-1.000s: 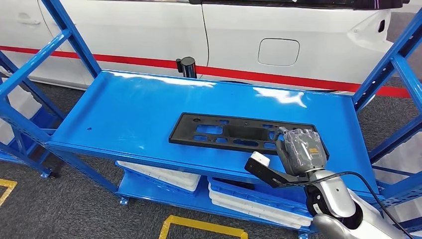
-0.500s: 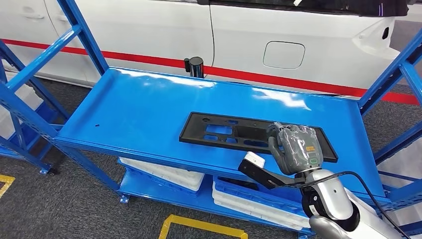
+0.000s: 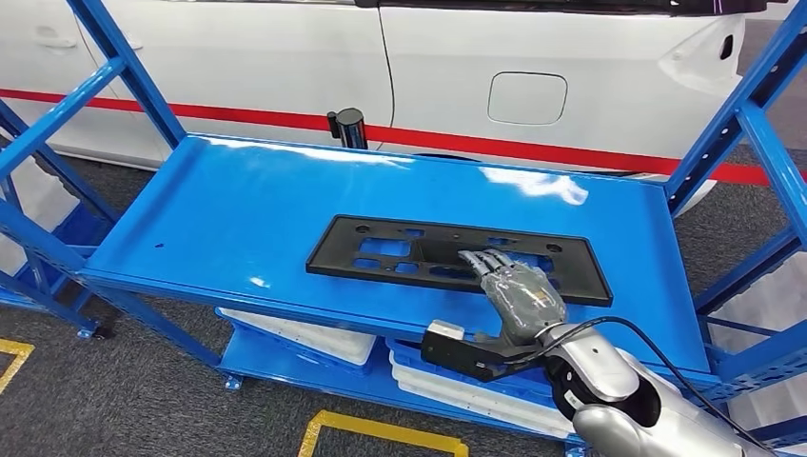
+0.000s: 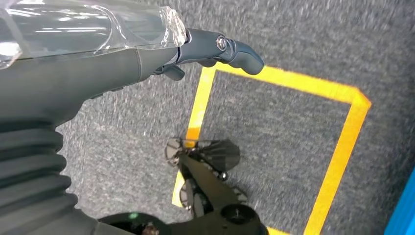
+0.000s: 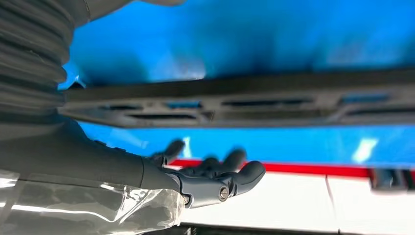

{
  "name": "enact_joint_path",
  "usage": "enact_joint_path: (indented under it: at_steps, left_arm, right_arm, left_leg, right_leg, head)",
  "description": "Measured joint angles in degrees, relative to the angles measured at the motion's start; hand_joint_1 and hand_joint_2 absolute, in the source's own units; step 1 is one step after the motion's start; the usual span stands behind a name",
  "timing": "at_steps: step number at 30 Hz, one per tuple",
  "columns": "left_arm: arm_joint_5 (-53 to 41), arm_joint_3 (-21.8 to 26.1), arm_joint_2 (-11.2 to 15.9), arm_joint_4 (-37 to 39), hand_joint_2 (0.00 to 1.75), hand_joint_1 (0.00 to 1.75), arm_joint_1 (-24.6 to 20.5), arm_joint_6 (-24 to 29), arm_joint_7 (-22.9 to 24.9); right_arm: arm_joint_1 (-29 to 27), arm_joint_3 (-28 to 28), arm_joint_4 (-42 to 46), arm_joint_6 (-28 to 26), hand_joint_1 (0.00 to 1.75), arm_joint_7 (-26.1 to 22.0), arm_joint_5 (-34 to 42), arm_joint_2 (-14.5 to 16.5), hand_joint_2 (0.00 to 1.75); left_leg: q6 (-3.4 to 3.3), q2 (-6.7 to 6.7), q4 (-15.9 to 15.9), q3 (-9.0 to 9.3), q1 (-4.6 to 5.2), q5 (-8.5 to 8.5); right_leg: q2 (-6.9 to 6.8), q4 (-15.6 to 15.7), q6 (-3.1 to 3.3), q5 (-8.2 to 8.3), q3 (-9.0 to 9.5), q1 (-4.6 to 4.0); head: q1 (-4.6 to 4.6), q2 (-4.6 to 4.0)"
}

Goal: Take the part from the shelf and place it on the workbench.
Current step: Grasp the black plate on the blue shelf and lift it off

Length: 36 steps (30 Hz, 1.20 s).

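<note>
Black part [image 3: 457, 259] lies flat on the blue shelf [image 3: 238, 219]. Right hand [image 3: 514, 290] rests over its near right side, fingers spread, holding nothing. White trays [image 3: 305, 335] sit below. Left hand [image 4: 215, 49] hangs empty.

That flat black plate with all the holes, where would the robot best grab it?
Probably the near long edge of the black part, approached from the shelf's front. It lies flat and thin, too wide to span, and that edge is closest to the right hand, which hovers open there.
</note>
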<state>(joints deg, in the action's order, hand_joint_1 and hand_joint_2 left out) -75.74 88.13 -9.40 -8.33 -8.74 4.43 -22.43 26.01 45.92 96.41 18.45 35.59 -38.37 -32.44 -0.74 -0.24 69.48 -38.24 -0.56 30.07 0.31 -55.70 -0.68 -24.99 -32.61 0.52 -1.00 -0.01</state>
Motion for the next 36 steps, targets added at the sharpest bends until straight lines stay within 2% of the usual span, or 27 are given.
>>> enact_joint_path:
  at_steps: [2,3,4,7,8,10,12,13,14,15,17,18,19,22,24,25,27,28,29,30,31,33,34,36]
  left_arm:
    - [-0.1,0.0,0.01,0.0,0.0,0.0,-0.08,-0.12,0.05]
    - [-0.14,-0.01,-0.01,0.0,0.0,0.0,-0.13,-0.15,0.05]
    - [-0.18,-0.01,-0.02,0.0,0.0,0.0,-0.17,-0.18,0.07]
    - [-0.16,0.0,-0.1,0.01,0.0,0.0,-0.08,-0.28,0.12]
    - [-0.09,0.0,-0.14,0.01,0.0,0.0,-0.08,-0.33,0.13]
    - [0.14,0.0,-0.21,0.02,0.0,0.0,-0.15,-0.43,0.14]
    - [0.41,0.0,-0.23,0.02,0.0,0.0,-0.14,-0.44,0.14]
    - [0.55,0.0,-0.25,0.02,0.0,0.0,-0.1,-0.45,0.15]
    - [0.66,0.0,-0.27,0.02,0.0,0.0,-0.07,-0.44,0.15]
    - [0.75,0.0,-0.3,0.02,0.0,0.0,-0.06,-0.42,0.16]
    - [0.86,0.01,-0.36,0.02,0.0,0.0,-0.07,-0.25,0.16]
    - [0.91,0.01,-0.37,0.02,0.0,0.0,-0.09,-0.12,0.16]
    - [0.95,0.01,-0.37,0.02,0.0,0.0,-0.11,0.04,0.15]
    - [0.99,0.01,-0.38,0.03,0.0,0.0,-0.07,0.46,0.14]
    - [0.98,0.0,-0.43,0.05,0.0,0.0,-0.07,0.69,0.16]
    - [0.99,0.01,-0.46,0.07,0.0,0.0,-0.08,0.75,0.16]
    - [0.99,0.02,-0.48,0.09,0.0,0.0,-0.06,0.8,0.16]
    - [0.98,0.02,-0.48,0.09,0.0,0.0,-0.01,0.8,0.16]
    - [0.97,0.02,-0.49,0.11,0.0,0.0,0.03,0.8,0.16]
    - [0.92,0.02,-0.5,0.14,0.0,0.0,0.04,0.8,0.16]
    - [0.85,0.02,-0.51,0.16,0.0,0.0,0.02,0.8,0.16]
    - [0.54,0.01,-0.52,0.21,0.0,0.0,-0.1,0.92,0.25]
    - [0.37,0.01,-0.56,0.22,0.0,0.0,-0.15,1.0,0.32]
    - [-0.01,0.0,-0.62,0.26,0.0,0.0,-0.1,1.19,0.42]
  right_arm:
    - [0.48,0.73,-0.35,0.53,0.0,0.03,0.7,0.1,1.75]
    - [0.67,1.01,-0.51,0.63,0.0,0.03,0.88,0.14,1.75]
    - [0.82,1.27,-0.66,0.68,0.0,0.03,0.98,0.17,1.75]
    - [1.1,2.07,-1.06,0.91,0.0,0.04,1.01,0.25,1.75]
    - [1.2,2.32,-1.16,0.89,0.0,0.05,0.81,0.26,1.75]
    - [1.35,2.75,-1.45,0.41,0.0,0.07,-0.03,0.25,1.75]
    - [1.36,3.28,-2.04,-0.69,0.0,0.08,-1.68,0.26,1.75]
    - [1.32,3.59,-2.47,-1.54,0.0,0.08,-2.96,0.27,1.75]
    - [1.29,3.89,-2.92,-2.68,0.0,0.08,-4.61,0.28,1.75]
    - [1.27,4.11,-3.39,-4.05,0.0,0.08,-6.42,0.31,1.75]
    - [1.11,4.21,-4.43,-7.3,0.0,0.07,-10.09,0.43,1.75]
    - [0.89,4.11,-4.99,-8.88,0.0,0.05,-11.61,0.52,1.75]
    - [0.52,3.96,-5.57,-10.39,0.0,0.04,-12.93,0.6,1.75]
    - [-1.03,3.17,-7.08,-14.91,0.0,-0.03,-15.74,0.73,1.75]
    - [-1.85,2.16,-7.93,-17.59,0.0,-0.06,-16.86,0.79,1.75]
    - [-2.15,1.64,-8.34,-18.39,0.0,-0.08,-17.15,0.81,1.75]
    - [-2.8,0.97,-9.09,-18.99,0.0,-0.09,-17.4,0.85,1.75]
    - [-3.14,0.78,-9.46,-19.05,0.0,-0.1,-17.44,0.88,1.75]
    - [-3.44,0.61,-9.78,-19.09,0.0,-0.1,-17.46,0.93,1.75]
    - [-3.65,0.39,-10.06,-19.18,0.0,-0.1,-17.5,0.99,1.75]
    - [-3.79,0.09,-10.31,-19.51,0.0,-0.1,-17.64,1.05,1.75]
    - [-4.06,-0.84,-10.8,-21.1,0.0,-0.1,-17.98,1.13,1.75]
    - [-4.27,-1.39,-11.11,-22.14,0.0,-0.1,-18.1,1.14,1.75]
    - [-4.87,-2.53,-12.04,-23.99,0.0,-0.1,-18.06,1.14,1.75]
  left_leg:
    - [-1.27,0.01,-8.48,4.03,0.61,-3.78]
    - [-1.69,0.15,-11.85,5.56,0.84,-5.01]
    - [-1.89,0.28,-13.9,6.44,1.08,-5.67]
    - [-1.9,0.54,-15.06,6.73,1.08,-6.13]
    - [-2.04,0.55,-15.3,6.85,0.88,-6.3]
    - [-2.27,0.59,-15.64,7.03,0.54,-6.59]
    - [-2.4,0.61,-15.61,6.98,0.48,-6.6]
    - [-2.39,0.61,-15.58,6.96,0.43,-6.6]
    - [-2.36,0.6,-15.53,6.95,0.34,-6.59]
    - [-2.24,0.58,-15.44,6.97,0.2,-6.54]
    - [-1.71,0.49,-15.05,6.96,-0.03,-6.27]
    - [-1.32,0.43,-14.75,6.87,-0.03,-6.08]
    - [-0.93,0.37,-14.54,6.75,0.03,-5.97]
    - [-0.07,0.26,-14.46,6.51,-0.05,-5.96]
    - [0.37,0.27,-12.25,5.58,-0.29,-4.46]
    - [0.57,0.28,-9.36,4.32,-0.34,-2.84]
    - [0.78,0.28,-1.35,0.66,-0.33,0.76]
    - [0.76,0.28,1.89,-0.9,-0.29,1.79]
    - [0.6,0.28,3.15,-1.57,-0.23,1.78]
    - [0.32,0.27,2.12,-1.14,-0.11,0.77]
    - [-0.12,0.26,-1.1,0.35,0.09,-1.03]
    - [-1.31,0.31,-9.57,4.36,0.68,-4.49]
    - [-1.68,0.41,-12.46,5.7,0.91,-5.41]
    - [-1.97,0.54,-14.28,6.37,1.31,-5.71]
  right_leg:
    - [0.02,-0.05,-0.01,-0.01,0.12,-0.34]
    - [0.02,-0.06,-0.04,-0.02,0.13,-0.5]
    - [0.0,-0.1,-0.07,-0.04,0.07,-0.59]
    - [-0.04,-0.07,-0.52,-0.11,0.01,-0.61]
    - [-0.06,-0.6,-0.81,-0.58,-0.16,-0.58]
    - [-0.07,-5.07,-1.35,-3.37,-2.06,-0.38]
    - [-0.08,-12.7,-1.87,-6.97,-5.54,-0.11]
    - [-0.08,-15.37,-2.1,-7.75,-6.76,0.07]
    - [-0.09,-15.99,-2.32,-7.44,-7.02,0.27]
    - [-0.1,-14.22,-2.55,-6.07,-6.12,0.5]
    - [-0.1,-6.66,-3.08,-2.6,-2.25,0.98]
    - [0.0,-3.43,-3.05,-1.51,-0.66,1.1]
    - [0.1,-1.51,-2.85,-1.07,0.24,1.13]
    - [0.28,-0.84,-1.53,-0.93,0.28,0.83]
    - [0.24,-0.73,-0.86,-0.74,0.24,0.83]
    - [0.23,-0.7,-0.64,-0.67,0.22,0.86]
    - [0.22,-0.71,-0.38,-0.65,0.1,0.7]
    - [0.23,-0.71,-0.34,-0.65,0.06,0.58]
    - [0.24,-0.72,-0.31,-0.65,0.06,0.45]
    - [0.26,-0.72,-0.29,-0.65,0.08,0.31]
    - [0.29,-0.71,-0.29,-0.65,0.15,0.19]
    - [0.34,-0.74,-0.33,-0.69,0.22,-0.12]
    - [0.32,-0.73,-0.4,-0.7,0.2,-0.19]
    - [0.19,-0.55,-0.75,-0.61,0.18,-0.19]
  head:
    - [0.02,0.0]
    - [0.01,0.0]
    - [0.02,0.0]
    - [0.03,0.01]
    - [-0.03,0.0]
    - [-0.19,0.0]
    - [-0.31,0.01]
    - [-0.31,0.01]
    - [-0.31,0.01]
    - [-0.31,0.01]
    - [-0.33,0.0]
    - [-0.34,0.0]
    - [-0.33,0.0]
    - [-0.25,0.01]
    - [-0.18,0.0]
    - [-0.12,0.0]
    - [0.0,0.0]
    - [0.03,0.01]
    - [0.06,0.01]
    - [0.07,0.01]
    - [0.08,0.01]
    - [0.09,0.01]
    - [0.08,0.01]
    - [0.08,0.01]
